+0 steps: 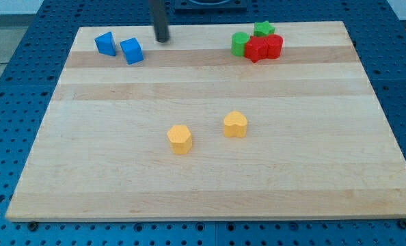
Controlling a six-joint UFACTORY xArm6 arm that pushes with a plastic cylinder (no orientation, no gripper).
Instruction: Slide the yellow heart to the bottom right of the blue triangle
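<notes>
- Blue triangle (105, 44) and a blue block (132, 51) sit near the worktop's top-left corner.
- My tip (163, 39), a bare rod grasping nothing, stands just right of them.
- Yellow heart (235, 124) lies mid-board, untouched, beside a yellow block (180, 139); I judge the next push must start from its right, heading up-left.

A straight, round rod, dark grey to near black with a dull sheen down its length, cut off by the view's top. My tip (163, 39) ends blunt and plain.
</notes>
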